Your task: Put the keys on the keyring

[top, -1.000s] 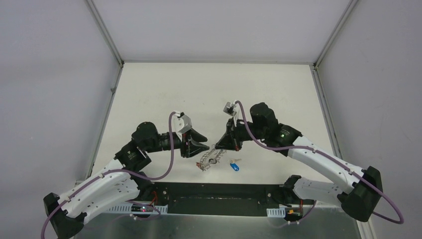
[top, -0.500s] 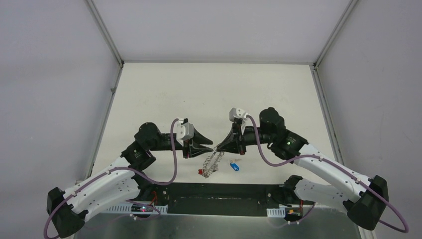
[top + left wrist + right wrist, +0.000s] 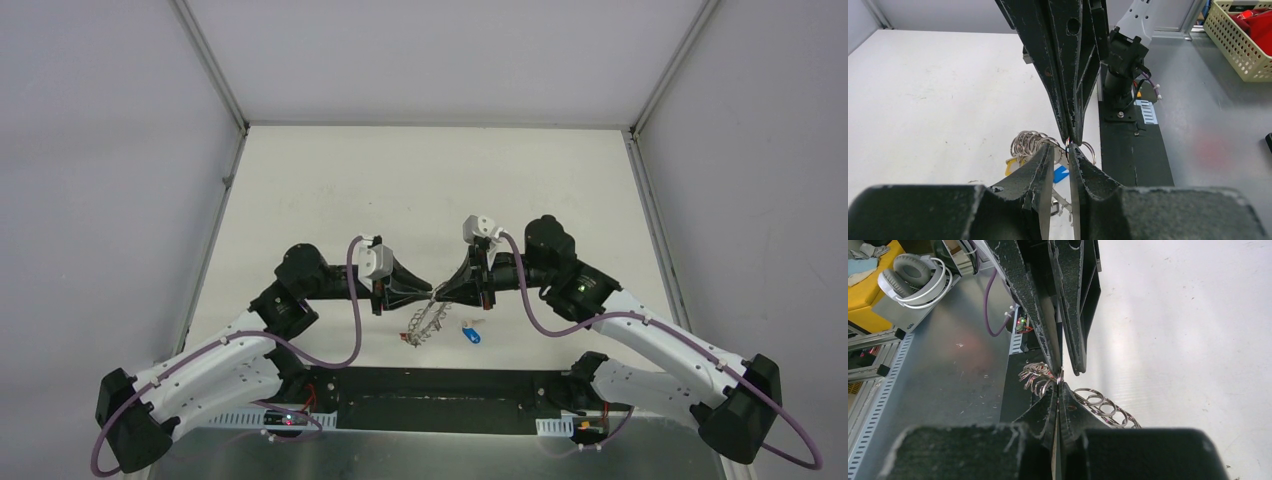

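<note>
The keyring (image 3: 424, 320) is a chain of linked silver rings that hangs from where the two grippers meet and trails down to the table. My right gripper (image 3: 440, 292) is shut on one ring (image 3: 1059, 379) at its tips, with loops spilling out to both sides. My left gripper (image 3: 1062, 150) points tip to tip at it, its jaws narrowly apart around that same ring. The blue-tagged key (image 3: 470, 334) lies on the table just right of the chain, its tag (image 3: 1060, 174) showing between my left fingers. A yellow tag (image 3: 1010, 165) shows under the rings.
A small red tag (image 3: 402, 342) sits at the chain's lower end. The black base plate (image 3: 440, 385) runs along the near edge. Off the table are a beige basket (image 3: 1243, 45) and headphones (image 3: 913, 275). Metal frame posts stand at the table's corners.
My left gripper has moved right to meet the right gripper's tips, and its jaws have narrowed. The right arm shifted slightly, lifting the chain's upper end.
</note>
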### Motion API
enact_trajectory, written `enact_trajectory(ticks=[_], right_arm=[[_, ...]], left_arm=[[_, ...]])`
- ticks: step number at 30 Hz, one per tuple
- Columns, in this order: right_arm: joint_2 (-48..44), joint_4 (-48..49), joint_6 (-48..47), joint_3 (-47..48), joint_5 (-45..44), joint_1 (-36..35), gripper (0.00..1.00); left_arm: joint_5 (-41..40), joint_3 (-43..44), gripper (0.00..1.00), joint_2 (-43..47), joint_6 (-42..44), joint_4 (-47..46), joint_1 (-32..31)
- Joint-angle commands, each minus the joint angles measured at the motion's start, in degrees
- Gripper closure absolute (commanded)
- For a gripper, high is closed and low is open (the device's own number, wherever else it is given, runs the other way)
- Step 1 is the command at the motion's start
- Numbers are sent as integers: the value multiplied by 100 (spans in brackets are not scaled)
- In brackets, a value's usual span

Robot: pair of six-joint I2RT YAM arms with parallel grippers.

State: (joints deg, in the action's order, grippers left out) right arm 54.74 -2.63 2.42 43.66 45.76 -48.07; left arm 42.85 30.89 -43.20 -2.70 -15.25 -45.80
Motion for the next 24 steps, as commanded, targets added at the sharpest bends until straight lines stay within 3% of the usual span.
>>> enact_trajectory(ticks=[1,9,14,19,21,24], right_arm=[[-168,448,-98,64,30,6,100],[-269,448,-117,30,-110,8,100],[-259,465,-76,28,-117,10,100],[-253,466,-45,14,-176,9,100],[-249,440,-33,27,-223,9,88],[-300,319,-23,84,-323,9,55]], left_arm=[[197,-90,82,-63,-101,-445,-67],[204,-106,83,-53,-65,-300,-82],[186,-89,100,-66,-54,-302,-85],[66,-13,100,-20,-36,-211,-87],[25,87,100,15,60,48,-87],[-1,464,100,28,435,834,-87]])
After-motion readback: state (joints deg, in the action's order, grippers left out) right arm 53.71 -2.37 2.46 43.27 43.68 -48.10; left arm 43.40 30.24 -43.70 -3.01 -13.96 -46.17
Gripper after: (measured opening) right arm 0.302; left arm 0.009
